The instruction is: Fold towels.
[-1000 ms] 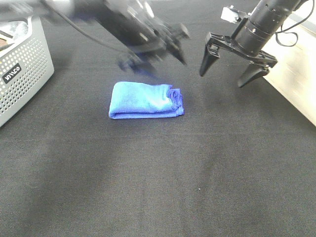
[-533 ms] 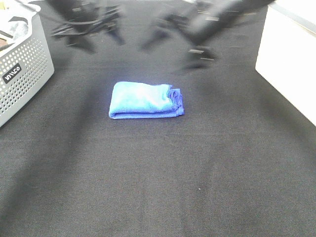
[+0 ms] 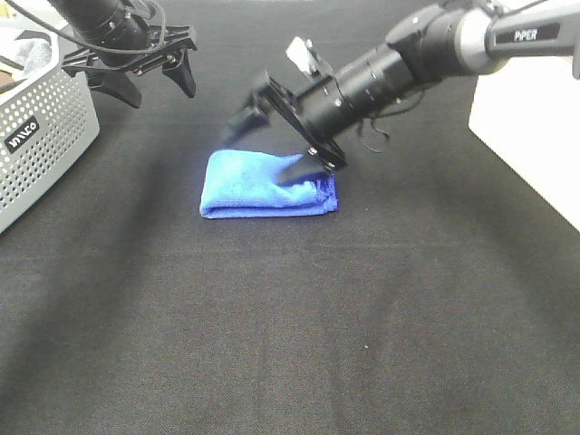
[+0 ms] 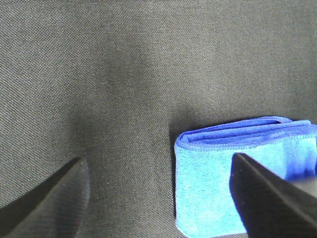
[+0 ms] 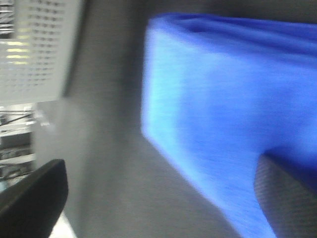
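One folded towel point(image 3: 263, 184); overhead and right wrist show basket point(image 3: 41, 136).

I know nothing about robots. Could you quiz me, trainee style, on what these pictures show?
1. True or false: the bright blue folded microfibre towel lies on the black cloth table.
2. Which arm's fingers reach over the towel: A) left gripper, B) right gripper?
3. What grey perforated plastic thing stands at the table's left edge?

Key: 1 true. 2 B. 3 the grey perforated plastic basket.
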`<state>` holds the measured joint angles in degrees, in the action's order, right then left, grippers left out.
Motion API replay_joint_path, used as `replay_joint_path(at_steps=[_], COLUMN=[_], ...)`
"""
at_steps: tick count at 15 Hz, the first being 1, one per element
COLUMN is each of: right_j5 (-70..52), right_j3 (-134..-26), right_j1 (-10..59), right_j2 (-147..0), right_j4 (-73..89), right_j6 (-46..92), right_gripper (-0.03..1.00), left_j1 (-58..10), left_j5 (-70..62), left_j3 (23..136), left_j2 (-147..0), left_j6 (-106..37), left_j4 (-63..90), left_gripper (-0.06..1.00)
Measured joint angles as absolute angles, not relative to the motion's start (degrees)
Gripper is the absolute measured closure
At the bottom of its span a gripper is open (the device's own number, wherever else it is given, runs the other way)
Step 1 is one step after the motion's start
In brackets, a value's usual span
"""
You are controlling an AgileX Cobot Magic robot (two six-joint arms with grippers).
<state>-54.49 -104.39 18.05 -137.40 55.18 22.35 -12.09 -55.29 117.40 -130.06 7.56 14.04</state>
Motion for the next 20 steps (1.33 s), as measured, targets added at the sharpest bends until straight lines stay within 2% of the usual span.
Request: replay_joint_path(at_steps=[4,8,10,15,17,20], right_j5=[-54.1,-55.6,-59.2,-68.9,-69.1,-69.1], right_j3=[-104.4,-104.4,-104.4,-104.4,-103.8,-97.5], right_j1=[14.0,13.2,13.1,13.1,13.1,13.1], right_j2=[-137.5,-133.4,-127.0,-117.2,-113.9,-105.5], right_j4=[48.8,39.1,30.2,23.7,22.8,20.3], right_j6=[17.5,13.0,9.6,6.9,6.8,6.0], right_gripper=[0.01,0.01,0.01,0.01,0.01,0.01], left_j1=[-12.1,-12.1,-12.1,-12.3,-12.3,-12.3], left_j5=[-56.7,-61.8,-65.8,-69.2,-69.2,-69.3], left_j3=[117.4,117.4,117.4,116.9,112.8,99.9], left_j2=[-130.1,-129.8,-127.7,-118.8,-112.8,-100.5], left_j6=[7.6,5.9,3.4,0.9,-0.5,-1.6], left_j4=[14.0,13.8,13.1,7.6,6.5,6.0], left_gripper=[0.2,0.2,0.2,0.2,0.2,0.2])
